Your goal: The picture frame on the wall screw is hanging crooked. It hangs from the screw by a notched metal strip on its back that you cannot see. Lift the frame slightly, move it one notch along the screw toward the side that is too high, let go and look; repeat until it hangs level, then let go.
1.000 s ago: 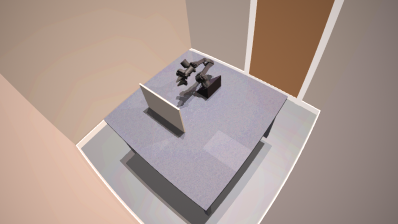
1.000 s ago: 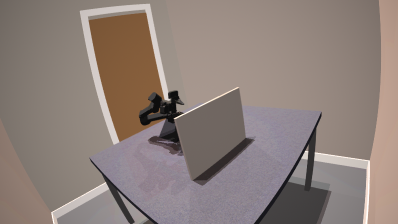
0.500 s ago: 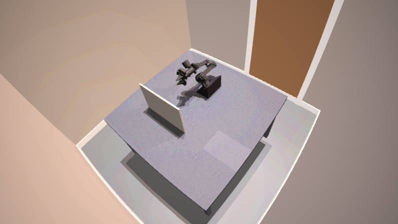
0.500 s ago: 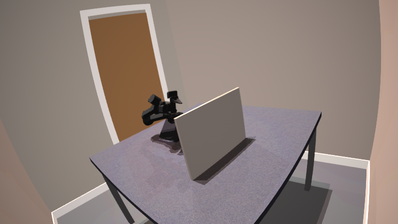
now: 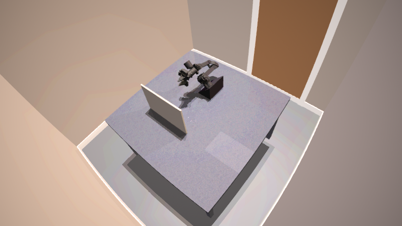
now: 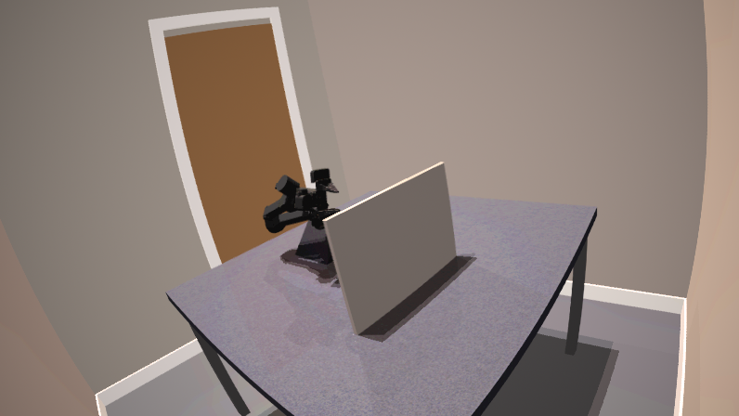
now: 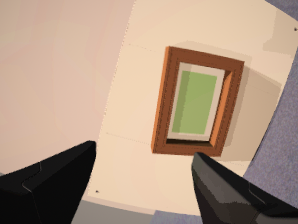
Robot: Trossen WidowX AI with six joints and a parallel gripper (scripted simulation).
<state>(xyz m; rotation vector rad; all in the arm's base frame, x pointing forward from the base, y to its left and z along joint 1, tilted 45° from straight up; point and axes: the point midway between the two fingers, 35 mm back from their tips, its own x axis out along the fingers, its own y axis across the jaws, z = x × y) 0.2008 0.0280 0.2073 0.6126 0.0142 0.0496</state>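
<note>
The brown picture frame [image 7: 169, 100], with a pale mat and green picture, hangs on the cream face of the upright panel [image 5: 164, 108] [image 6: 393, 253] [image 7: 135, 90]. Against the panel's faint seam lines, the frame looks slightly turned, its right side a little high in the wrist view. The screw and the notched strip are hidden behind it. My gripper [image 5: 180, 82] [image 6: 337, 201] [image 7: 145, 154] is partly open and empty. It stands off in front of the panel, apart from the frame. The top and exterior views see only the panel's back.
The panel stands on the speckled blue-grey table [image 5: 239, 112] [image 6: 517, 232]. The arm's dark wedge-shaped base [image 5: 216, 87] [image 6: 311, 248] is on the table, on the frame's side of the panel. Small dark dots mark two panel corners in the wrist view.
</note>
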